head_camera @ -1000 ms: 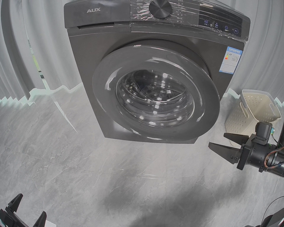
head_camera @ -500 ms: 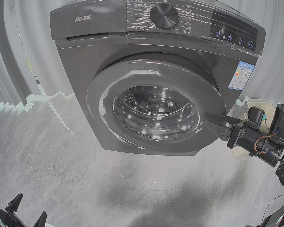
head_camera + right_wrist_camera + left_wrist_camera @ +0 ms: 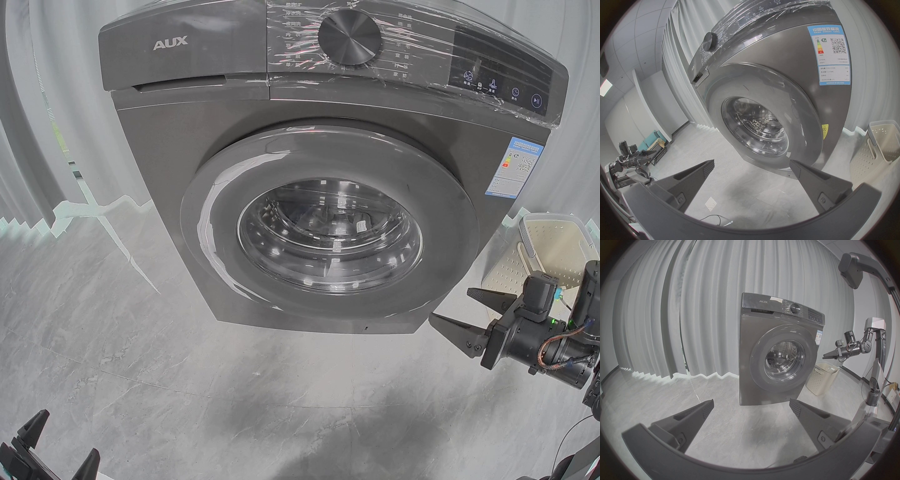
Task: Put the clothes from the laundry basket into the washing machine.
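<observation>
the right claw point(image 3: 451, 305) hangs spread and empty, low by the right edge of the shut round door point(image 3: 325, 231) of the washing machine point(image 3: 187, 156). the laundry basket point(image 3: 550, 250) stands on the floor right of the machine, just beyond that claw and to its right, so the right arm is far nearer both. the left claw point(image 3: 65, 434), also spread, sits at the near left, well apart. i can't make out clothes in the basket.

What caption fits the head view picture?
Open right gripper near the closed washing machine door, laundry basket alongside.
</observation>
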### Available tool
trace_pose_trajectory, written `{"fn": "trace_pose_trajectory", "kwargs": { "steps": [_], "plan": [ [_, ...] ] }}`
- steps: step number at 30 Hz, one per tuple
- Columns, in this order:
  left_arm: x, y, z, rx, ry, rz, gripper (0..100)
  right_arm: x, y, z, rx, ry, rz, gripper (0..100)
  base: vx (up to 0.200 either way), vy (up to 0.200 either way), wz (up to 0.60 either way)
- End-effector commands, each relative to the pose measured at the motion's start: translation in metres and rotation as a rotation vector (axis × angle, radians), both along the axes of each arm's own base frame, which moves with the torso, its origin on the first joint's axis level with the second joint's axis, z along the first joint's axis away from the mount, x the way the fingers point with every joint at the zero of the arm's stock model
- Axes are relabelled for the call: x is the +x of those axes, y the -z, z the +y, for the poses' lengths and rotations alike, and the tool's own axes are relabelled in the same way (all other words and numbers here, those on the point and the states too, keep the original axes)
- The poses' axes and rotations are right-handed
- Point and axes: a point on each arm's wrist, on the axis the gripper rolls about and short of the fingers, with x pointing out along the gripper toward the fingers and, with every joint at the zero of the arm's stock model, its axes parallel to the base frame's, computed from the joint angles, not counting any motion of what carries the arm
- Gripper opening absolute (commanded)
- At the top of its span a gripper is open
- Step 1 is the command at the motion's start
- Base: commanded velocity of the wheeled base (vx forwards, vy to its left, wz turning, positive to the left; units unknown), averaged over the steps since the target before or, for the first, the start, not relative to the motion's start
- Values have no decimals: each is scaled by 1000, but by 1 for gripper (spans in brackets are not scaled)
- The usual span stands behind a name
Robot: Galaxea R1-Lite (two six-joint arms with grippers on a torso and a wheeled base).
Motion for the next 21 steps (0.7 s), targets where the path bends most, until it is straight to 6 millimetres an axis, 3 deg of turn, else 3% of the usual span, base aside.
{"fn": "trace_pose_trajectory", "kwargs": {
  "steps": [1, 5, 17, 21],
  "plan": [
    [-1, 0, 0, 4, 0, -17, 100, -4, -6, 1, 22, -14, -26, 100, 200, 0, 0],
    [-1, 0, 0, -8, 2, -14, 100, 3, -10, 4, 44, -11, -59, 100, 200, 0, 0],
    [-1, 0, 0, -11, 5, -14, 100, 7, -12, 8, 62, -17, -90, 100, 0, 0, 0],
    [-1, 0, 0, -8, 5, -14, 100, 15, -17, 9, 80, 1, -118, 100, 200, 0, 0]
  ]
}}
